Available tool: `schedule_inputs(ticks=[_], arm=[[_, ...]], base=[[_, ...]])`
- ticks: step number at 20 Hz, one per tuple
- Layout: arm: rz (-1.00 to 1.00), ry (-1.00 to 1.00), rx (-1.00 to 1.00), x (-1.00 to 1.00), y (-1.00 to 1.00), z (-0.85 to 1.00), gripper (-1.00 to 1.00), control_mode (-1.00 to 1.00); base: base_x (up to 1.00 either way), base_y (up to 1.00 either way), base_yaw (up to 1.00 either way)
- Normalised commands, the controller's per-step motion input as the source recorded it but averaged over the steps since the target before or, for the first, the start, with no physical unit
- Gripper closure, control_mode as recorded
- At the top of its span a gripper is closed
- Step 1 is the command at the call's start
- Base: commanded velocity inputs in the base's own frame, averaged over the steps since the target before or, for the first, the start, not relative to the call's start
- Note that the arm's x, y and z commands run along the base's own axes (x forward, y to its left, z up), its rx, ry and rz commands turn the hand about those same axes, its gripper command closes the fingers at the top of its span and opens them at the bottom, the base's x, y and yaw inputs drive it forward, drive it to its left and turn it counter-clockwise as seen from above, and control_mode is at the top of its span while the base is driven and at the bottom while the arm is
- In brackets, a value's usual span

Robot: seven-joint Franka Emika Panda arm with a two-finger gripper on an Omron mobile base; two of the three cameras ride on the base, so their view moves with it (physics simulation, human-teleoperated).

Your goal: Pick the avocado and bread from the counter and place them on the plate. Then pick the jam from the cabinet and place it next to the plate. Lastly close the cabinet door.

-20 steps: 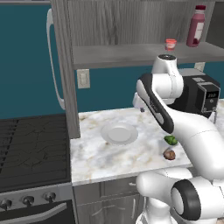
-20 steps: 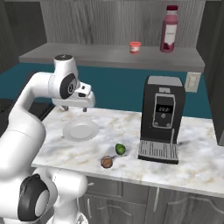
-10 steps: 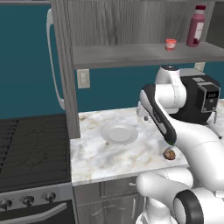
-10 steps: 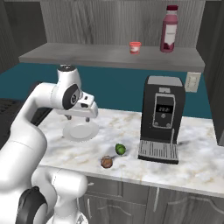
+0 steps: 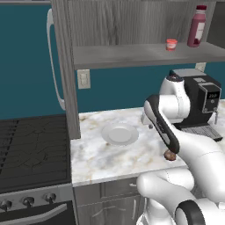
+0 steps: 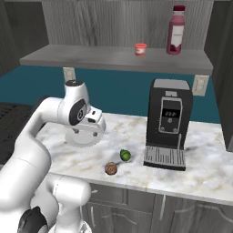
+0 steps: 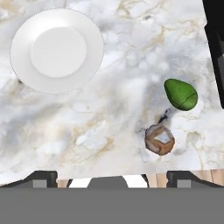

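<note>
A simulated kitchen with teal walls holds a marbled stone table [image 5: 101,154] beside a black stove [image 5: 30,149], and the open grey cabinet [image 6: 113,58] hangs above it. Taking the plate [image 7: 57,50] as the landmark, it lies bare on the table; the avocado [image 7: 180,94] and the bread [image 7: 159,139] sit well apart from it toward the coffee machine [image 6: 167,123], close to each other but not touching, the bread nearer the table's front edge. The jam [image 6: 140,49] stands on the cabinet shelf high above the plate, near a tall red bottle [image 6: 176,30], and the cabinet door [image 5: 61,66] stands open on the stove side of the plate. The hand [image 6: 93,129] hangs over the table between plate and food, its fingers spread wide with nothing between them. The step in hand appears to be the reach for the first food piece; to do it well, the hand should centre over the avocado alone, descend straight, and straddle its narrower width so the neighbouring bread is not nudged toward the edge. Compared with a second earlier, the arm has mainly come down lower, shifting only a little toward the coffee machine, while the food, plate and jam lie unchanged.
</note>
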Motion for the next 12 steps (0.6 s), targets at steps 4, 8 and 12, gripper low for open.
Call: schedule_inputs(ticks=[4, 8, 12], arm=[[-0.05, 0.01, 0.00, 0.00, -0.21, -0.31, -1.00, -1.00], [-0.04, 0.01, 0.00, 0.00, -0.24, -0.28, -1.00, -1.00], [-0.02, 0.00, 0.00, 0.00, -0.29, -0.25, -1.00, -1.00]], base=[[0.00, 0.00, 0.00], [0.00, 0.00, 0.00], [0.00, 0.00, 0.00]])
